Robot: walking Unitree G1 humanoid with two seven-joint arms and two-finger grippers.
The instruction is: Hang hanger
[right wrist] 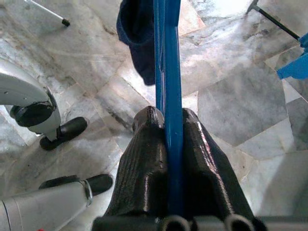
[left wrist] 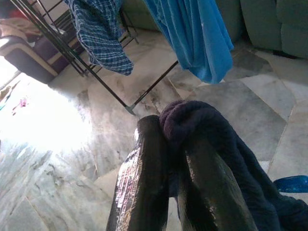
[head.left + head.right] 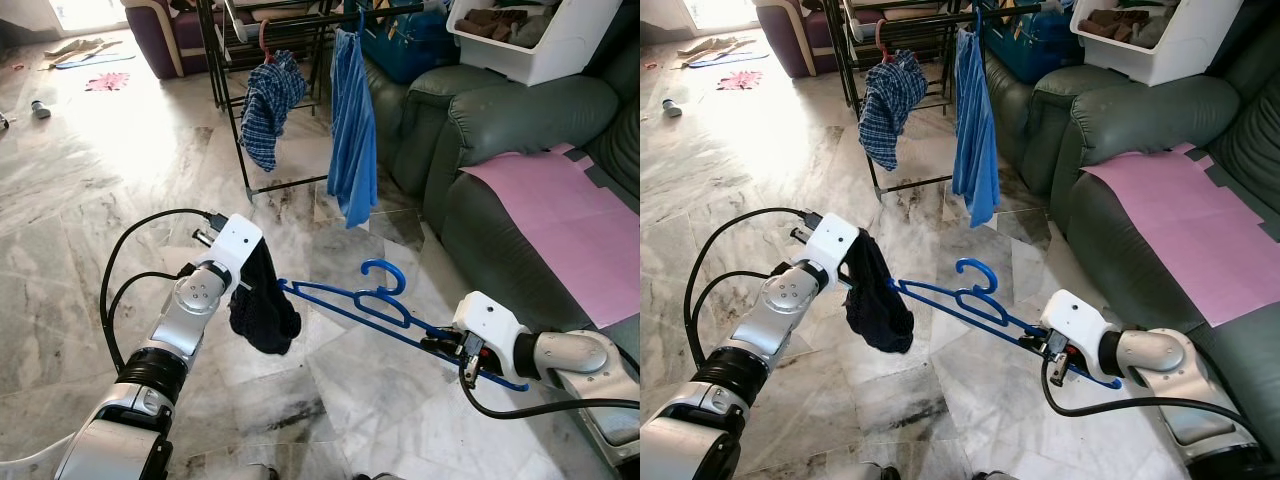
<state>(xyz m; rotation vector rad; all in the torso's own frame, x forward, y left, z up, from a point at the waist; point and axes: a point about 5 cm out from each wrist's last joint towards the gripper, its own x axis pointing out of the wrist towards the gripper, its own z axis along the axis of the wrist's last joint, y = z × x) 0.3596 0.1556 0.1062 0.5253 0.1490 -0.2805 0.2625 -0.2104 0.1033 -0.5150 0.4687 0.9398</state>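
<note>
Blue plastic hanger: pinched at one end between the closed fingers of my right claw, its bar running straight out from the fingertips. It is held low over the floor, roughly level, hook pointing up.

Dark navy garment: clamped in my left claw, fingers shut on a bunched fold. The rest hangs down in a loose lump. The hanger's far tip reaches the cloth just beside that claw; whether it sits inside the garment I cannot tell.

Floor: pale marble tile, grey-veined, bright glare at the far left.

Drying rack: black metal frame, well apart beyond both claws. A plaid shirt hangs from it on a red hanger; beside that, a blue cloth hangs long.

Sofa: grey-green, on my right, with a pink sheet spread on the seat. A white bin of clothes sits on its top.

Far corner: purple chair, scattered items on the floor.
</note>
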